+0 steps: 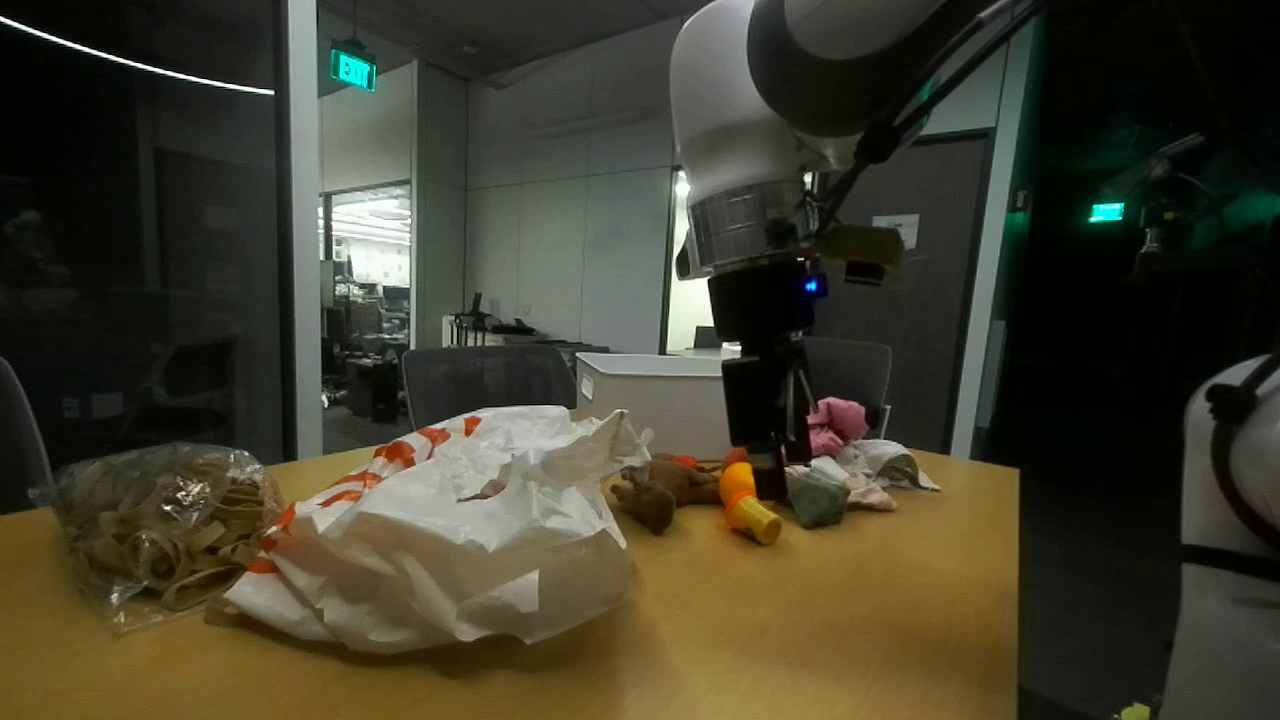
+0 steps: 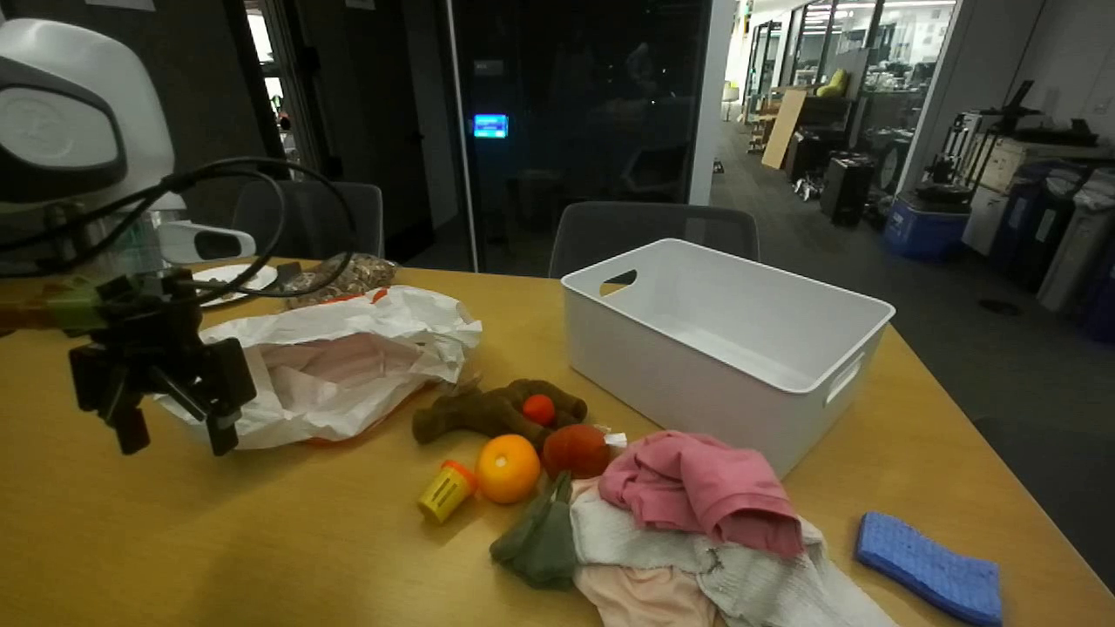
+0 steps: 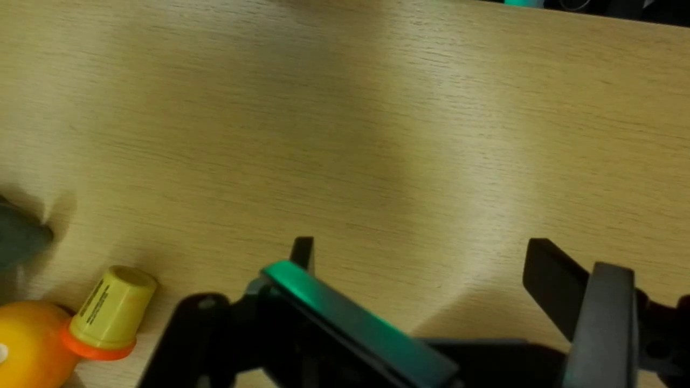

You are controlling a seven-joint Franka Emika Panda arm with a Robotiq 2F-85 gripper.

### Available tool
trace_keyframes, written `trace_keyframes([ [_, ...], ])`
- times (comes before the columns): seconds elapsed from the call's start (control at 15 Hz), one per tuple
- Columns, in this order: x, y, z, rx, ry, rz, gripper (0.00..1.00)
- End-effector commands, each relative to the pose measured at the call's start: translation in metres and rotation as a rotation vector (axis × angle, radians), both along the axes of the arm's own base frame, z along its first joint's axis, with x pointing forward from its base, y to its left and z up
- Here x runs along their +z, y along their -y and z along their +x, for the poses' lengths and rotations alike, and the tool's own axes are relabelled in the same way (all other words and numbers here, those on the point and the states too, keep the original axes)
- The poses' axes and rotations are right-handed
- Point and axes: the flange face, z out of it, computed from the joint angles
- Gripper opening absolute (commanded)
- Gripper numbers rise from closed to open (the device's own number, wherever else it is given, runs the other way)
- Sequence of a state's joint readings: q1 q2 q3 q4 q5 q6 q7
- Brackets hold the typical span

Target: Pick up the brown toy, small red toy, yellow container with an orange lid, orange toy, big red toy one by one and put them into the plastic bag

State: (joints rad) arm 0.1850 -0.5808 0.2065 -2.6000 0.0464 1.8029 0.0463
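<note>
Closest by, the pincer (image 3: 421,252) gaped empty, while the yellow container (image 3: 111,312), probably light and stiff, seemed best gripped mid-body.

Dim light surrounds my claw (image 3: 421,240). Below it, the table (image 3: 474,178) carries a pale sheen among broad, soft-edged shadows, and green light tints one of my fingers (image 3: 356,318); the black of my claw sinks into near-featureless dark. In an exterior view, well away from my claw, an exit sign (image 1: 353,68) glows green, a lit room (image 1: 372,215) washes out white, and a curved white streak crosses dark glass (image 1: 140,250).
</note>
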Motion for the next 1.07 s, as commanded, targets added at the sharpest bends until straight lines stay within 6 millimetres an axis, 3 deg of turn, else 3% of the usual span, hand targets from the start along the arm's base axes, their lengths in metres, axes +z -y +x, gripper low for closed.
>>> trace_keyframes([
  [0.0,-0.003,0.010,0.022,-0.039,0.012,0.007,1.00],
  [0.47,-0.030,0.070,0.112,-0.295,0.149,0.110,1.00],
  [0.67,-0.055,0.082,0.146,-0.372,0.193,0.121,1.00],
  [1.0,-0.096,0.091,0.184,-0.451,0.247,0.096,1.00],
])
